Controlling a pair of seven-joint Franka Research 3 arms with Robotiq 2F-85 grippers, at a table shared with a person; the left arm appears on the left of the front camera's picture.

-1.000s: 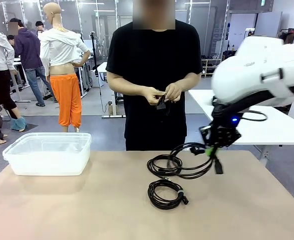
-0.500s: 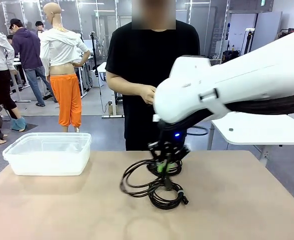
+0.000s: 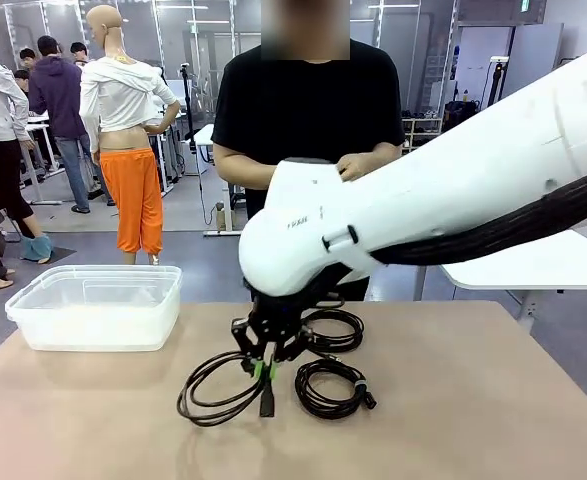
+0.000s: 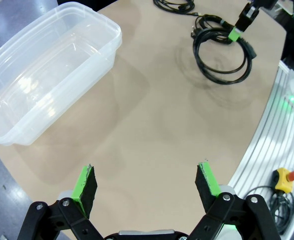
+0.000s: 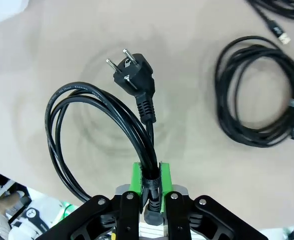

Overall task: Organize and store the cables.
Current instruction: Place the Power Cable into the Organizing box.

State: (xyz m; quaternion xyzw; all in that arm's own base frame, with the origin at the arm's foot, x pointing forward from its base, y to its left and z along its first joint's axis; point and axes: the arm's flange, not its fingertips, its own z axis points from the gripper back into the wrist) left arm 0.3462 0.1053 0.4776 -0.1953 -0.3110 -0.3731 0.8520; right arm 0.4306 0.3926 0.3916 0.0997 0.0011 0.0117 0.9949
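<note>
Over the middle of the bench (image 3: 473, 400), the right arm's fingers (image 5: 136, 176) are pinched tight on one cable coil (image 5: 145, 107) near its plug, so the loops hang bunched for carrying, probably toward the clear tub (image 3: 93, 310). Another tied coil (image 3: 357, 386) waits on the bench, and the left arm's fingers (image 4: 85, 181) are spread wide with nothing in them.

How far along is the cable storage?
Done: no cable in the bin yet. In hand: right end effector shut on a coiled power cable. Left: binning it, plus the tied coil and the far coil, both on the table.
</note>
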